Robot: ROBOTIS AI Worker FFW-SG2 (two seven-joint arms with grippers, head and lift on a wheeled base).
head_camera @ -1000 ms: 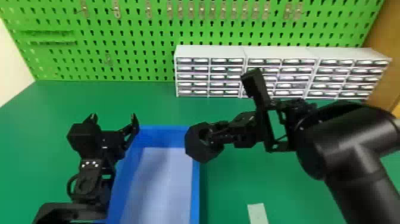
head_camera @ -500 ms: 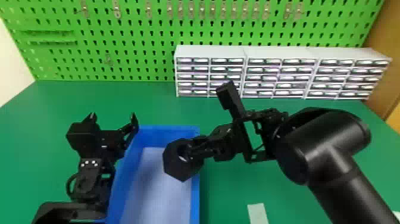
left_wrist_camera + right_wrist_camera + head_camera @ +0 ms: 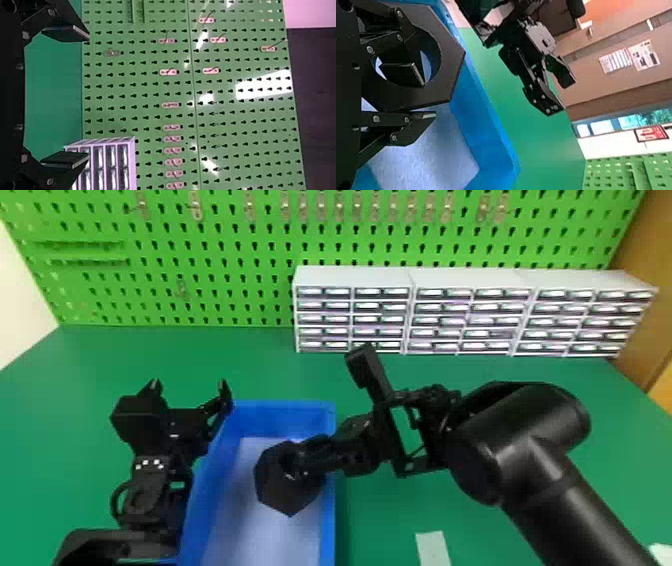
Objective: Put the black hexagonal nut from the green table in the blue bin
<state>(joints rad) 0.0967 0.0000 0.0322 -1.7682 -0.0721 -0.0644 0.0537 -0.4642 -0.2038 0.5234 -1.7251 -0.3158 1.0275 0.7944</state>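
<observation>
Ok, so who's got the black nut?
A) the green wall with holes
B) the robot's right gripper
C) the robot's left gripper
B: the right gripper has one finger in the hole of the black nut and the other outside its edge, while the left gripper is open with nothing in it.

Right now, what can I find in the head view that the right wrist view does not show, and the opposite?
Head view: white drawer units and a pale strip on the green table.
Right wrist view: posted papers and a window.
Both: that table, the green pegboard, the blue bin, the left end effector, and the black hexagonal nut in the right end effector.
</observation>
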